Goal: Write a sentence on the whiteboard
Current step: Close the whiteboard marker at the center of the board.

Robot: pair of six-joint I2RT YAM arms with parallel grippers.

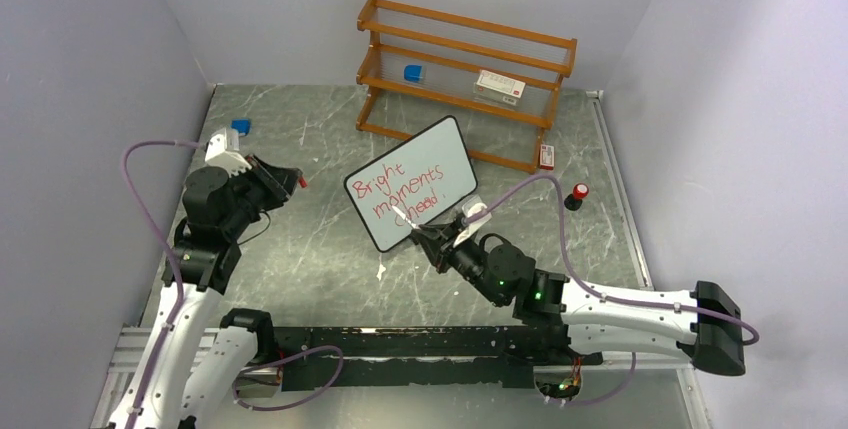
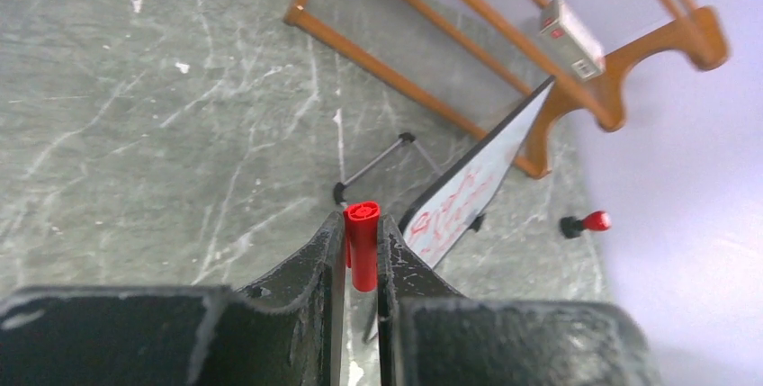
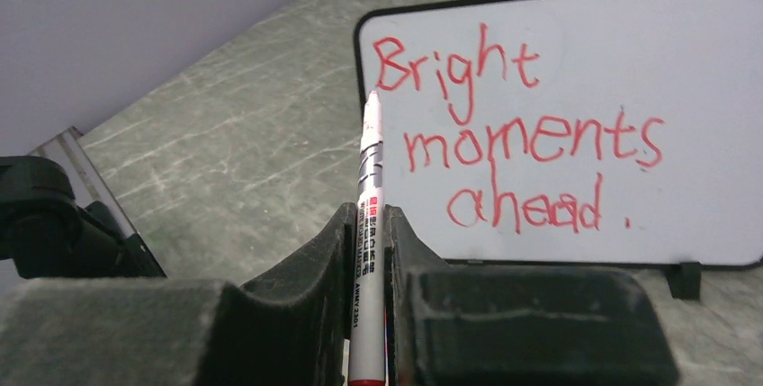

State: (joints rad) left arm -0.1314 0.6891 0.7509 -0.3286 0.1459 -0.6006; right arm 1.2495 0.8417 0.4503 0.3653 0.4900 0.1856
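Dead centre of the table [image 1: 300, 249] sits the whiteboard [image 1: 447, 152], propped up and turned toward the arms, with the wooden shelf [image 1: 465, 79] behind it at 12 o'clock. It already reads "Bright moments ahead." in red, full stop included, so I'd guess the writing is basically done. The right gripper [image 1: 432, 237] comes in from about 5 o'clock of the board, jaws clenched on a white marker [image 3: 369, 224] with its tip pointing up at the board's left edge. I can't tell if the tip touches the surface. The left gripper [image 1: 290, 179] hangs out at 9 o'clock, well clear, pinching the red cap [image 2: 363, 244] between its jaws. That makes sense to me: 1 arm writes, the other keeps the cap out of the way, ready for recapping. View differences: the right wrist cam and the overhead both let you actually read the lettering. The left wrist cam sees the board edge-on and shows the wire stand [image 2: 382, 159] holding it tilted. The overhead gives the layout, plus a red-topped knob [image 1: 577, 193] at the board's 3 o'clock.
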